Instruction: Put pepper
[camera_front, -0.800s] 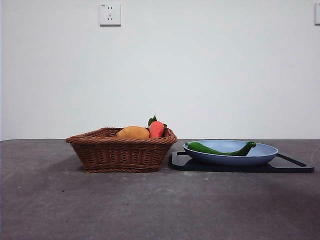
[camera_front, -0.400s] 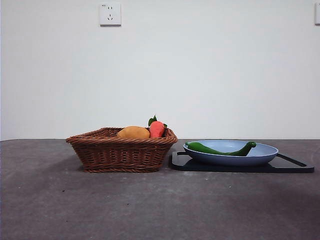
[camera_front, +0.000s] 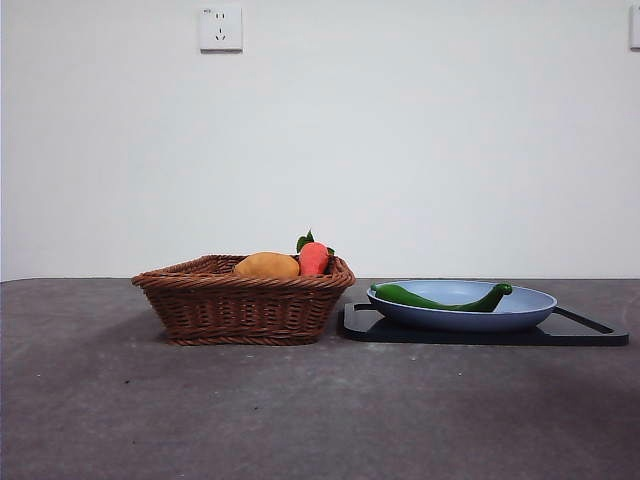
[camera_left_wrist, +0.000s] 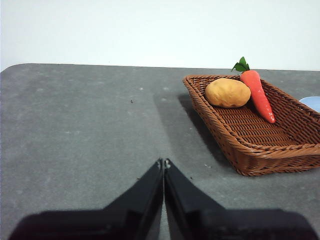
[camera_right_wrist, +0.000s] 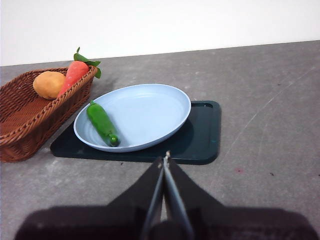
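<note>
I read the pepper (camera_right_wrist: 102, 123) as lying in the light blue plate (camera_right_wrist: 165, 107), along the plate's left side, next to the wicker basket (camera_front: 245, 305). The plate sits on a dark tray (camera_right_wrist: 202, 135) on the grey tabletop (camera_front: 320, 410), with the basket just left of the tray. The basket holds a rounded yellow-orange fruit (camera_left_wrist: 227, 92) and a carrot-like orange piece (camera_left_wrist: 257, 92) with green leaves.

Both arms are back from the work area, and neither appears in the front view. The right gripper (camera_right_wrist: 165, 159) has its fingers pressed together and points toward the plate. The left gripper (camera_left_wrist: 163, 162) likewise has its fingers pressed together, over bare tabletop left of the basket.

The task does not name a destination; I judge the basket the likely one. I would use the right arm, since it faces the plate. To do the step well:

- Spread the fingers before descending.
- Turn the wrist so the fingers straddle the pepper across its width, not along it.
- Grasp at the thick middle; the glossy skin may slip at the tapered tip.
- Keep the finger on the plate's left side clear of the raised rim.
- Lift straight up before any sideways travel, so the plate is not dragged.
</note>
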